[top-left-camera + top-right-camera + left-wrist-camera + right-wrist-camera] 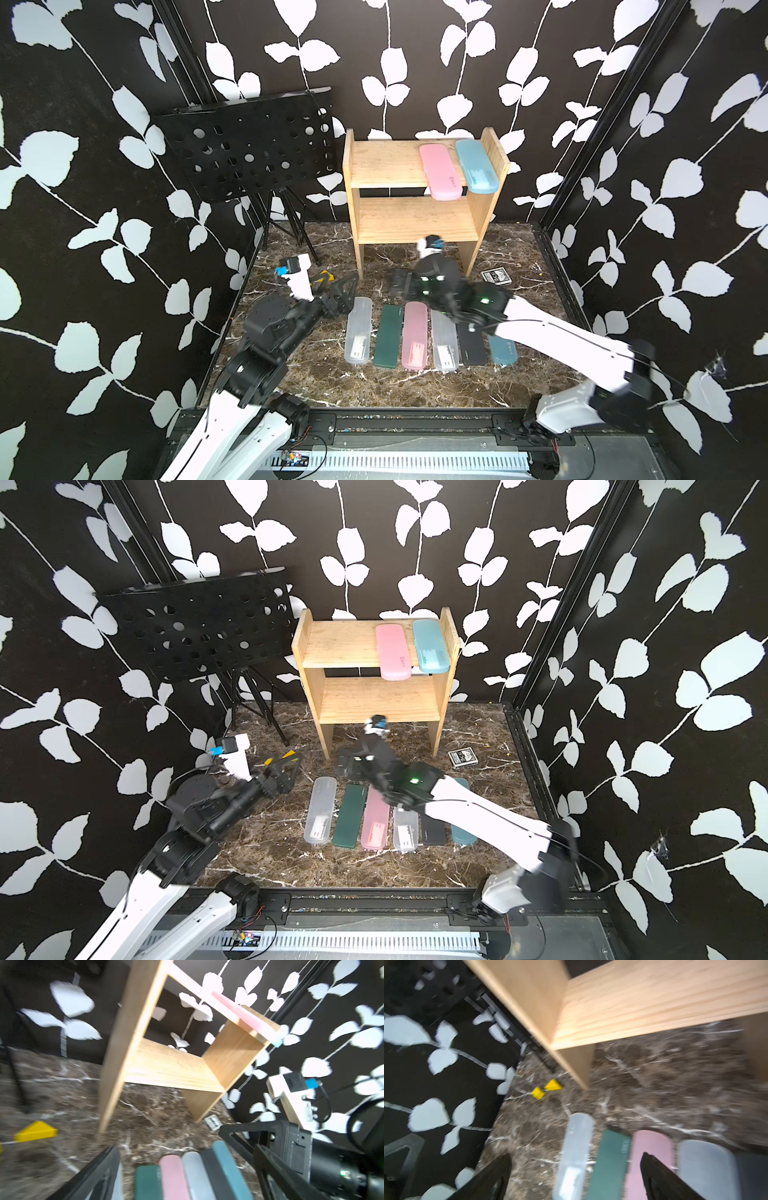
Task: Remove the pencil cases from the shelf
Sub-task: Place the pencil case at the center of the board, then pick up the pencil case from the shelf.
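Top views, both alike: shelf (386, 162) stands at the back of the marble worktop (320, 382). Lower tier bare. Upper tier carries, at its right end, a pink pencil case (440, 172) and a light blue pencil case (476, 166) side by side, front ends jutting over the board's edge. Six more lie flat in a row on the worktop before the shelf, left to right: frosted clear case (358, 331), dark green case (389, 336), second pink case (414, 336), second frosted clear case (444, 347), black case (471, 349), teal case (503, 350). Right arm lies across the last three, hiding their far ends; right tool (397, 284) hangs over the worktop just past the row, between it and the shelf. Left tool (334, 289) sits left of the row, near the frosted clear case, holding nothing. Music stand (249, 145) in the back left corner; small card box (496, 276) right of the shelf. Left wrist view, blurred: shelf seen from low down, pink pencil case overhanging the top board. The row's ends show between the left tool's fingers (99, 1176), which stand well apart. Right wrist view, blurred: right tool's fingers (492, 1178) spread wide, gripping nothing. Frosted clear and dark green cases show in the gap, lying on the worktop. Two yellow blocks (553, 1085) near the shelf's leg.
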